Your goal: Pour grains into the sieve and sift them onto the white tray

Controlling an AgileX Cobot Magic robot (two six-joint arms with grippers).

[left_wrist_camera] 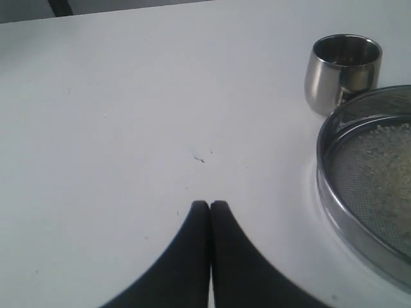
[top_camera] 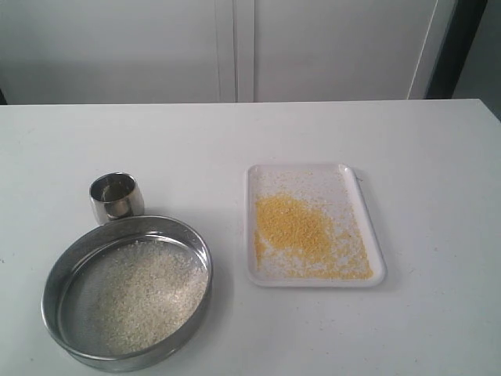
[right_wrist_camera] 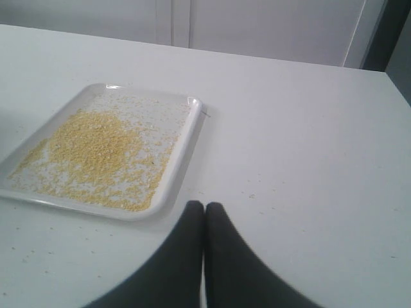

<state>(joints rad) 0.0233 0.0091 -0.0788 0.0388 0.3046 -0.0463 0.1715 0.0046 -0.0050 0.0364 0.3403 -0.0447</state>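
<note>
The sifting looks done to me: small grains on the tray, big ones in the sieve.

On the white table (top_camera: pixel 438 196), the wide round sieve (top_camera: pixel 117 361) sits on the left, and the white tray (top_camera: pixel 316 281) lies flat to its right, well apart from it. The little steel cup (top_camera: pixel 116 200) stands upright just behind the sieve and looks empty to me, so I think the pouring is done too. My left pincer (left_wrist_camera: pixel 210 206) is closed tight with nothing in it, over bare table near the sieve and cup. My right pincer (right_wrist_camera: pixel 204 206) is closed and empty too, near a corner of the tray. Pale rice-like grains (top_camera: pixel 145 294) lie on the sieve's mesh. Tiny yellow grains (top_camera: pixel 293 223) are spread over the tray, with a few crumbs on the table beside it. I see nothing left to sift.
</note>
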